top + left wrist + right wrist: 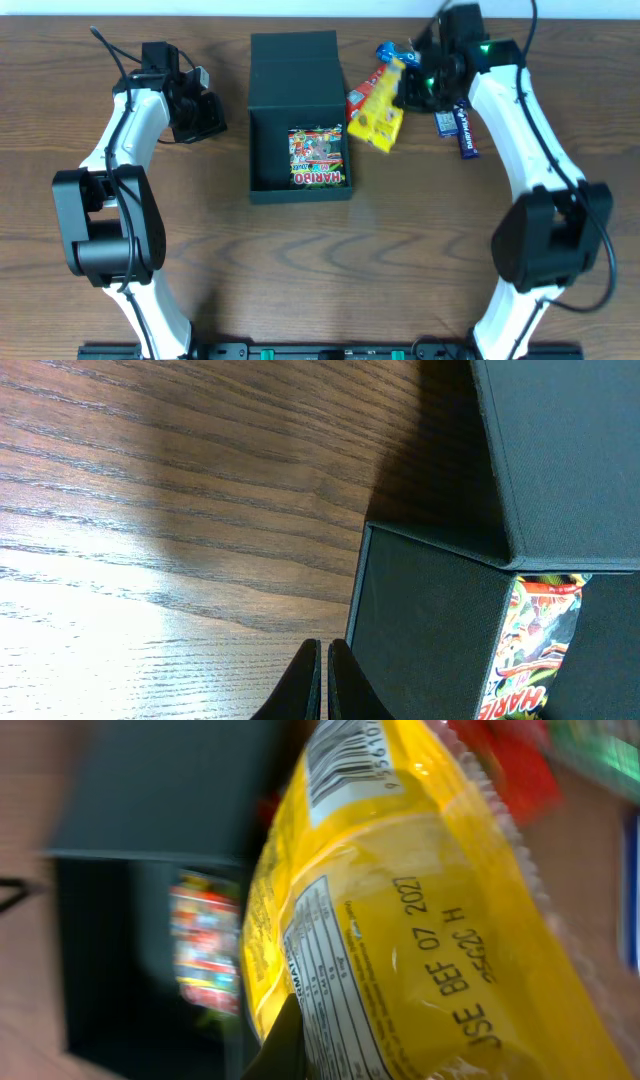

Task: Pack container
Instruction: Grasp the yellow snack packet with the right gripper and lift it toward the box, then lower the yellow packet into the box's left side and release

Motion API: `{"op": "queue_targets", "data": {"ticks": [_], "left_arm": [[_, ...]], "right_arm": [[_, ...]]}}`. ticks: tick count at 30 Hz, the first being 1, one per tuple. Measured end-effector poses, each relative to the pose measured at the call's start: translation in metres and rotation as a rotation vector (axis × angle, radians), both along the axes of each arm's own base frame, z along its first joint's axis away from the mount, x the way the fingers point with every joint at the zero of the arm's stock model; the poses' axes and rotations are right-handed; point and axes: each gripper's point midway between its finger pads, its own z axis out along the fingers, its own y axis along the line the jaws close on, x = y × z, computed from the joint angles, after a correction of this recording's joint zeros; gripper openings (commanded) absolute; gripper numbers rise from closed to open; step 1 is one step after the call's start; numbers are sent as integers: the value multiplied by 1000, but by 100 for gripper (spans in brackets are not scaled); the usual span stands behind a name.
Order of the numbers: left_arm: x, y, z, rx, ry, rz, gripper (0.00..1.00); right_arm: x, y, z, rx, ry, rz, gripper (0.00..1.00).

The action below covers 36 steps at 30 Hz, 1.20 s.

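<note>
The dark container (270, 150) stands open at the table's middle, its flap lid (295, 75) raised at the far side. A Haribo packet (317, 157) lies inside it and also shows in the left wrist view (530, 640). My right gripper (412, 88) is shut on a yellow snack packet (378, 112) and holds it above the table just right of the container; the packet fills the right wrist view (420, 920). My left gripper (324, 680) is shut and empty, left of the container's outer wall (420, 630).
A red packet (362, 95) and a blue wrapper (392, 50) lie right of the container. Dark blue bars (458, 128) lie further right, beside my right arm.
</note>
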Motion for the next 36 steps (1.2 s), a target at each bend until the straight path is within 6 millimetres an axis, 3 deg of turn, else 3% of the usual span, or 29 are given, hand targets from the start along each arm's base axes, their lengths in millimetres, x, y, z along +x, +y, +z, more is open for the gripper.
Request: {"op": "queue_targets", "data": {"ticks": [3, 5, 7, 11, 16, 20, 28, 36], "left_arm": [[0, 2, 0, 0, 0, 4, 6], [0, 8, 0, 0, 2, 18, 6], [2, 18, 3, 1, -3, 37, 6], [8, 46, 12, 8, -25, 81, 6], [7, 78, 17, 17, -36, 132, 6], [3, 83, 17, 21, -31, 129, 6], [2, 82, 17, 26, -31, 105, 6], [-2, 81, 16, 30, -26, 86, 6]], "right_arm": [[-8, 50, 49, 95, -164, 199, 1], [-23, 87, 65, 171, -217, 347, 1], [-37, 115, 67, 224, -233, 462, 1], [-53, 148, 54, 312, -228, 616, 1], [-57, 168, 1, 362, -114, 678, 1], [-63, 180, -32, 373, -37, 693, 1], [-73, 200, -55, 384, 6, 720, 1], [-66, 192, -82, 289, 53, 654, 1]]}}
